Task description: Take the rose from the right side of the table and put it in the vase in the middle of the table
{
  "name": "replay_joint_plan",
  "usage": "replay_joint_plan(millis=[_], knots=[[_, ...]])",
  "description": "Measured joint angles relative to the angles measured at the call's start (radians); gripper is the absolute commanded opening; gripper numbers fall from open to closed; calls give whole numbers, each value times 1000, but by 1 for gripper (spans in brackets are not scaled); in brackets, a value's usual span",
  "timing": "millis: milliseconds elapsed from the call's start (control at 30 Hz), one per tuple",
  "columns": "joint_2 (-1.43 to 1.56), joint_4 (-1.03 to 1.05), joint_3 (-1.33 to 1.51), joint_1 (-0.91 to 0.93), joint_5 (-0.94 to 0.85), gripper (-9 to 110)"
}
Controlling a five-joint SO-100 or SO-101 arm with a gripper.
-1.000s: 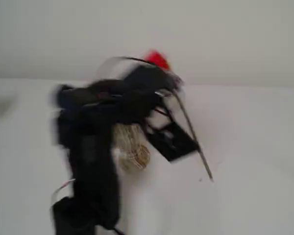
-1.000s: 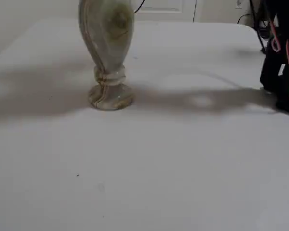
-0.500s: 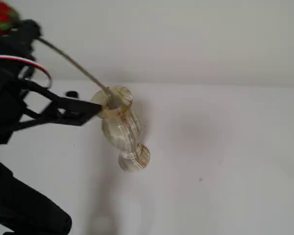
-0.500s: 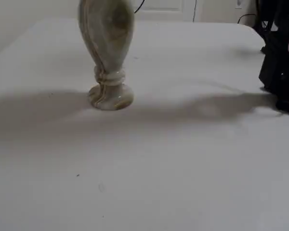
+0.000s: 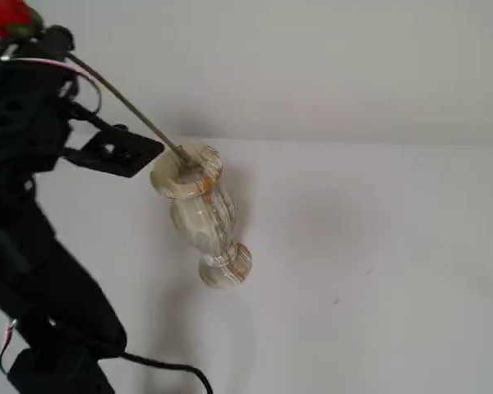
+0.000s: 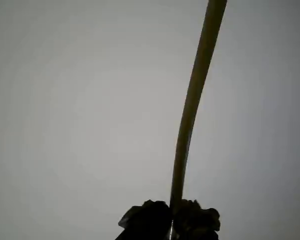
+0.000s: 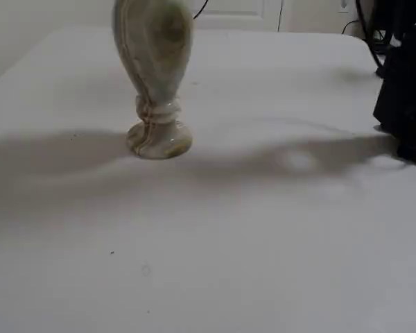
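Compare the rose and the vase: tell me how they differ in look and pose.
The rose has a bright red bud on a thin straight stem; the vase is bulging, glossy cream with tan streaks. The rose leans, held up by the gripper; the vase stands upright on the table. They meet at the vase's mouth.

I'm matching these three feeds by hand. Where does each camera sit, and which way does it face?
A fixed view: high up, looking down on the vase and table; arm at left, gripper holding the rose.
Wrist view: on the gripper, looking along the stem to a blank background.
A fixed view: low at table level, facing the vase; arm base at right.
Both fixed views share vase and table.
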Motion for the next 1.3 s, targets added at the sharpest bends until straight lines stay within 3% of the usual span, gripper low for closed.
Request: replay_joint_plan(millis=[333,467,733,933,1133,1300], knots=[[-144,-9,2,103,86,1],[-178,-9,2,141,91,20],[-186,31,2,195,91,41],[-186,118,2,212,74,46],[-184,204,-86,209,-63,52],[-126,258,-135,172,-322,51]])
